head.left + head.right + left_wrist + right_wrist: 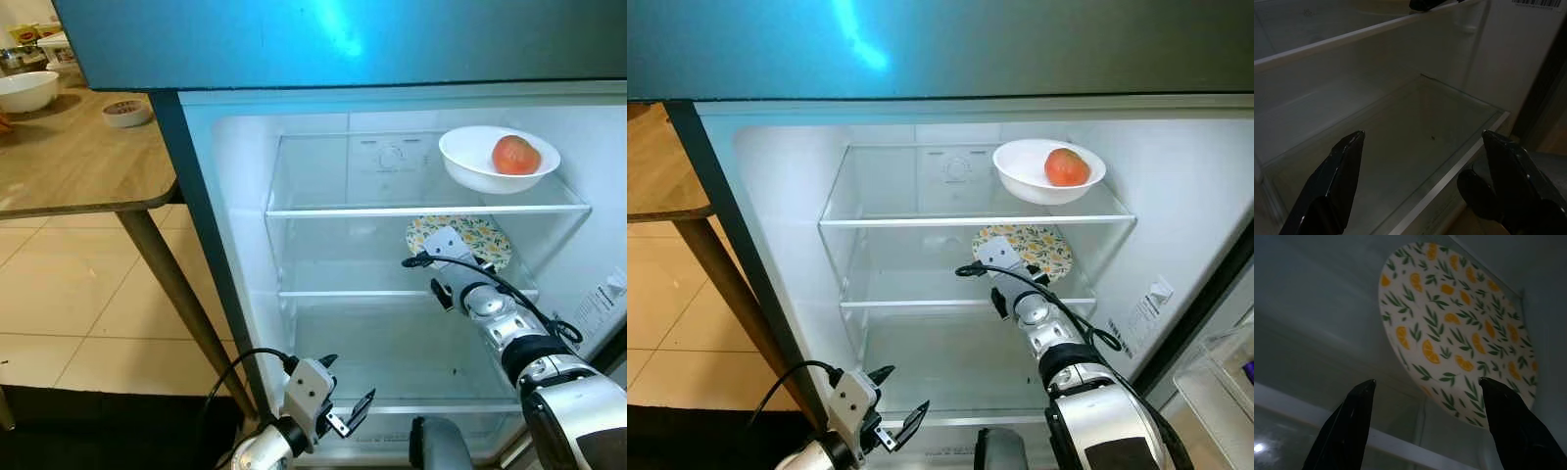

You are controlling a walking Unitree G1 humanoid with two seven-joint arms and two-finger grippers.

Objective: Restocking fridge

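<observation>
The fridge stands open before me. On the top glass shelf [343, 209], at the right, a white bowl [465, 162] holds a red-orange round fruit [515, 154]. A round plate with an orange-slice and leaf print [1459, 328] lies at the back right of the middle shelf [921, 302]. My right arm reaches in over that shelf. Its gripper [1425, 387] is open just short of the plate, nothing between the fingers [1347, 426]. My left gripper [350, 382] is open and empty, low in front of the bottom glass shelf [1415, 127].
A wooden table [78, 157] stands to the left of the fridge with two white bowls [24, 90] [126, 112] on it; its slanted leg [176, 294] runs close to the fridge's left wall. A door shelf [1225, 382] sits at the far right. Beige floor tiles [69, 294] lie on the left.
</observation>
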